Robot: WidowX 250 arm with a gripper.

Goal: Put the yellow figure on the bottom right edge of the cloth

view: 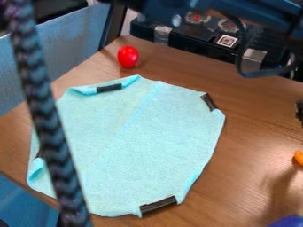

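Wood-brown surface [254, 119] under you, with a grey-blue panel [77, 37] beyond its far left side and a black case [177, 37] along its back. In the camera view, your arm [219, 9] crosses the top right, and a patterned cord [44, 115] runs down the left, in front of the cloth [130, 146]. You have the cloth lying mostly spread, creased and turned up at its left corners, with dark strips at its margins, one [158, 205] by the bottom. A red ball-like thing [128, 56] sits behind it, apart from it.

Your yellow figure is most likely the orange piece [299, 158], cut off by the right border and well apart from the cloth. A black part [300, 110] above it may belong to the jaws, which are not grasping the piece, but you cannot tell whether they are released or clenched. Below, a blue thing [288, 221] pokes in at the bottom right corner.

So count the placing as not yet done: the figure still has to be brought left and set down on the cloth's bottom right edge. As for labels, you have a square-coded sticker [227, 41] on the case, with no words you can make out.
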